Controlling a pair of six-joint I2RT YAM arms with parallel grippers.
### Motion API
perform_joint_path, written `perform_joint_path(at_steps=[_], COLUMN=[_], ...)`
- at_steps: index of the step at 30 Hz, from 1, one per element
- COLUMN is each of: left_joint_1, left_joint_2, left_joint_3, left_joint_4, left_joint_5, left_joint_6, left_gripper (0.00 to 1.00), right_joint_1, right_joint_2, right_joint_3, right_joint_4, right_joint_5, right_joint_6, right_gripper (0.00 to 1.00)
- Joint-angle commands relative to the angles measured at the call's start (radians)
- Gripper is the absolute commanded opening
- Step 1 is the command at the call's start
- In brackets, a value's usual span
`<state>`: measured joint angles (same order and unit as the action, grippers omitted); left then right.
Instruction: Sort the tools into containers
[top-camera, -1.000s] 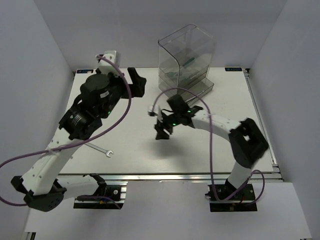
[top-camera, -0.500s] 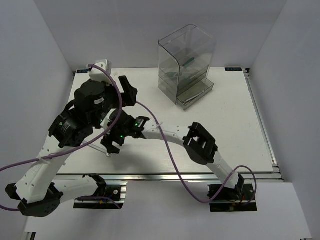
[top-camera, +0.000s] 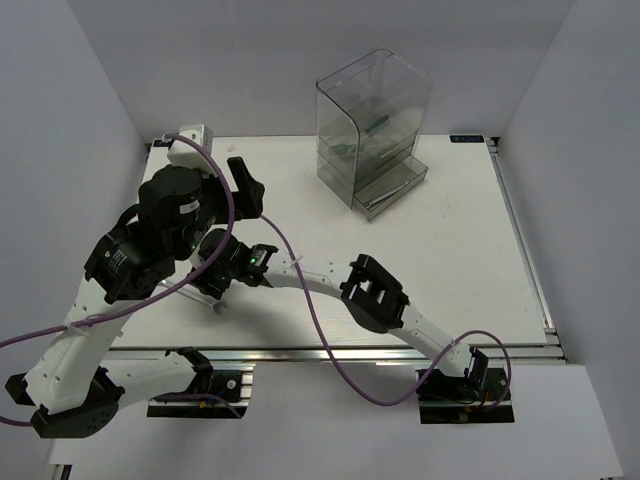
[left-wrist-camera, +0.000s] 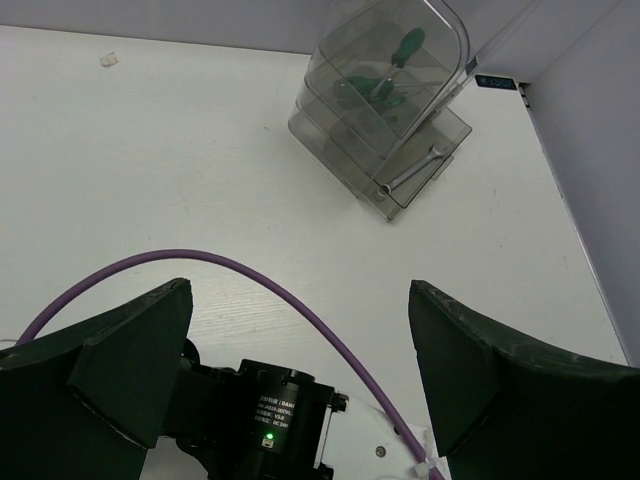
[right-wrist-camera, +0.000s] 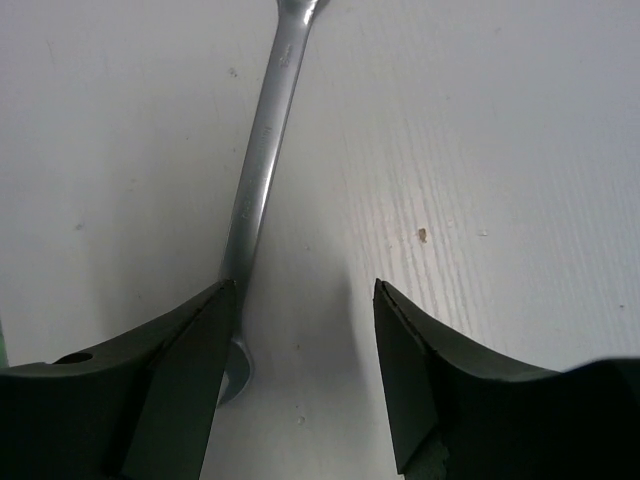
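We've got a white table here, with the smoky drawer unit sitting around 1 o'clock, a silver wrench lying flat near 8, and a tiny white scrap up at 11.

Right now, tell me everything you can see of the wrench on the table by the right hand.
The wrench is slim, silver metal, with a flat shaft bearing faint stamped marks. It lies flat on the white table, running tilted up the wrist view. Its near end curves behind one finger of the open right hand; its far end leaves the frame. Whether that finger touches it, I cannot tell.
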<state>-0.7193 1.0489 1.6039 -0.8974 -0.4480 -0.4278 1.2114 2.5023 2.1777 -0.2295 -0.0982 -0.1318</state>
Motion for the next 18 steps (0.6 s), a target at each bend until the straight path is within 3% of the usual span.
perform_joint_path(at_steps=[1, 7, 18], left_joint_1=[-0.003, -0.003, -0.003], left_joint_2=[-0.01, -0.007, -0.024], left_joint_3=[0.034, 0.034, -0.004], left_joint_4=[-0.043, -0.061, -0.054], left_joint_5=[-0.021, -0.023, 0.006], left_joint_6=[-0.003, 0.011, 0.003], left_gripper=[0.98, 0.98, 0.98], right_joint_1=[0.017, 0.034, 0.069], right_joint_2=[0.009, 0.026, 0.043], right_joint_3=[-0.018, -0.005, -0.099], right_joint_4=[0.079, 0.068, 0.095], right_joint_5=[0.028, -0.026, 0.052], right_joint_6=[-0.023, -0.028, -0.046], right_gripper=[0.63, 0.64, 0.61])
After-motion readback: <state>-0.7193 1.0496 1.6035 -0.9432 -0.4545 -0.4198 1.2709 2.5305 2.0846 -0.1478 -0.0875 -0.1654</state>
